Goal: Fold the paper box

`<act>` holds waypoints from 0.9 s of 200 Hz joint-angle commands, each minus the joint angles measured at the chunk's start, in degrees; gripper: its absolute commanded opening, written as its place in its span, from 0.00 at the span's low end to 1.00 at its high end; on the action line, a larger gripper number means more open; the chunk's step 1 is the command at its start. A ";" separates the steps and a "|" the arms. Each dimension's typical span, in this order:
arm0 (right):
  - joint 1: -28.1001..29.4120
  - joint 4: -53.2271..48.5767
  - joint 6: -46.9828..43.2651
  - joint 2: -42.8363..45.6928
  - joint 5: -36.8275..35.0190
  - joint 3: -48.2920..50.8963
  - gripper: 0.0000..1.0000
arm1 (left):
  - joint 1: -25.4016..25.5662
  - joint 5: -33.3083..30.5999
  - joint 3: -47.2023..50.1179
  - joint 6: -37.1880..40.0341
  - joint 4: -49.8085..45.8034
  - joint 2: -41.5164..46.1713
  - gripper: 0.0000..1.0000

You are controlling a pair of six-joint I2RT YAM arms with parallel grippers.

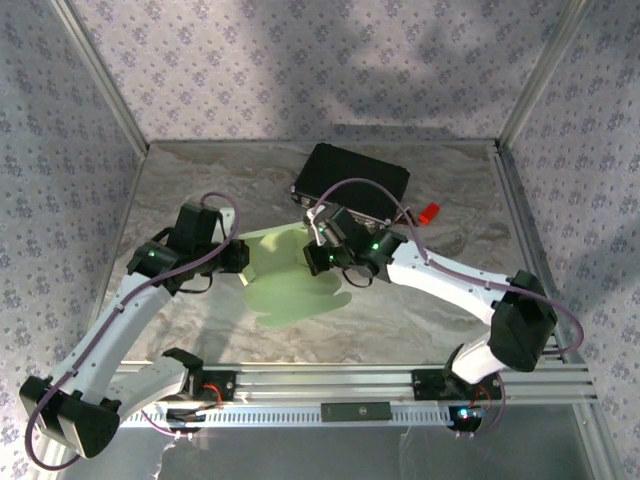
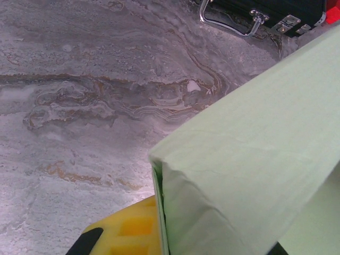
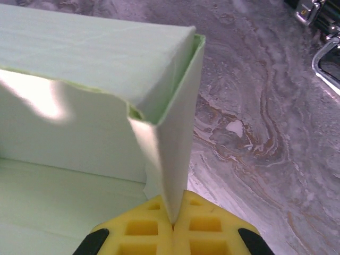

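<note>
Fingers of the right arm clamp an upright wall of the paper box; left fingers seem closed on its opposite wall. Box is held above the surface just before the black case. Uneven pulling could crease or tear the thin card.

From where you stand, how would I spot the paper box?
Start at the marbled grey table, then look near its middle. The paper box is held up there, in front of the black case. It alone is pale green card, partly folded up.
</note>
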State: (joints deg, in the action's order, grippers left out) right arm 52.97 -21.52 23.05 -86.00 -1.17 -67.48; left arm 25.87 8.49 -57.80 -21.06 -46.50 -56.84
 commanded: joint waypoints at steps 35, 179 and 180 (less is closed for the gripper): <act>-0.39 -2.69 1.14 0.18 -1.35 -2.38 0.27 | 0.60 9.03 -2.08 -2.14 11.70 1.74 0.00; -4.19 -6.64 -5.48 6.13 0.34 -6.45 0.59 | 0.74 8.14 -2.21 -2.17 10.62 -1.29 0.00; -4.28 -6.58 -5.56 6.20 0.49 -6.40 0.59 | 0.71 8.13 -2.22 -2.16 10.63 -1.36 0.00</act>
State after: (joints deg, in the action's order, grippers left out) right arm 49.45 -26.30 20.27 -82.63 -1.83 -72.16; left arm 26.06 13.91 -57.91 -22.59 -37.80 -57.30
